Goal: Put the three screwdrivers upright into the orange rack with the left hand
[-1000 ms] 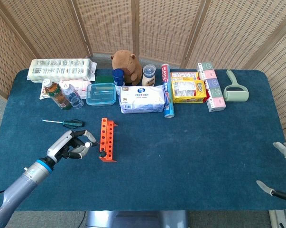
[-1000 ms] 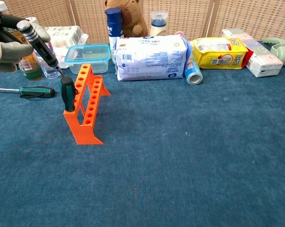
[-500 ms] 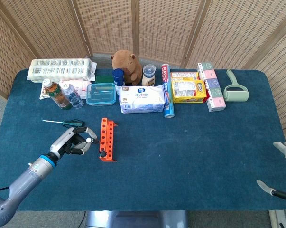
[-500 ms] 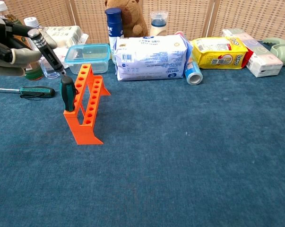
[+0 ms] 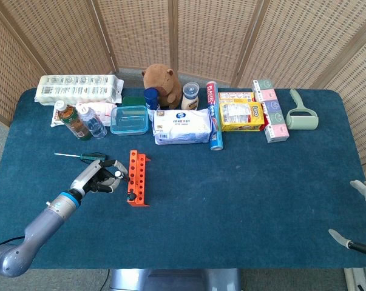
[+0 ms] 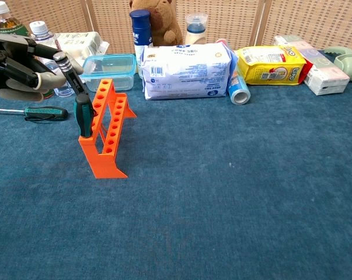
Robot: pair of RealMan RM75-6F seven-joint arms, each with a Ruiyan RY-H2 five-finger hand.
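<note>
The orange rack stands left of the table's middle. A green-handled screwdriver stands upright in its near end. My left hand holds a black and silver screwdriver, tilted, its tip down by the rack's top rail just behind the green handle. Another green-handled screwdriver lies flat on the cloth to the left of the rack. My right hand shows only as spread fingers at the table's right front edge, with nothing in them.
Along the back stand bottles, a clear lidded box, a white wipes pack, a plush toy, a yellow packet and a lint roller. Blue cloth covers the table.
My left hand has carried the black screwdriver right and down toward the rack; its tip now sits close to the top rail. The right hand has stayed put.
</note>
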